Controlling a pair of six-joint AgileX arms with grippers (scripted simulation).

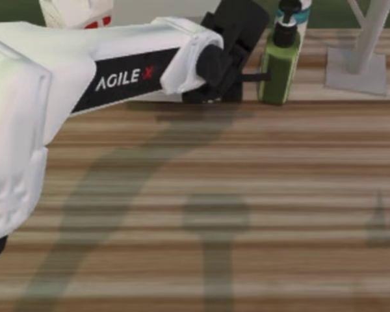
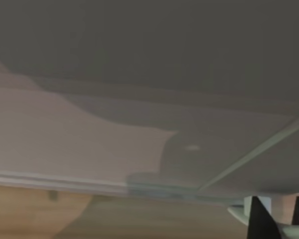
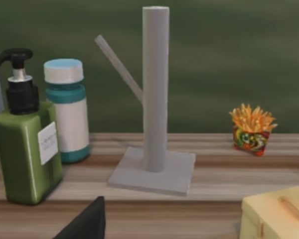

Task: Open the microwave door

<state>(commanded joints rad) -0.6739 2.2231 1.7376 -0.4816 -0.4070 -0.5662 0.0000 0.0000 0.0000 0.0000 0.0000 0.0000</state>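
The table (image 1: 247, 169) looked like striped wood, matt, its smooth planks banded pale and brown. My left arm (image 1: 84, 78) wore smooth white plastic shells with a soft sheen, a black glossy strip bearing the AgileX lettering, and a matt black plastic left gripper (image 1: 237, 49). Just beside those jaws stood a green soap bottle (image 1: 279, 68) of smooth, faintly glossy plastic with a black pump and a paper-like label. Beyond it, the teal bottle (image 3: 67, 112) seemed plastic with a matt white band. The grey stand (image 3: 154, 99) looked matt and smooth. Close before the jaws, the microwave door (image 2: 139, 119) showed a dull, smooth grey translucent panel.
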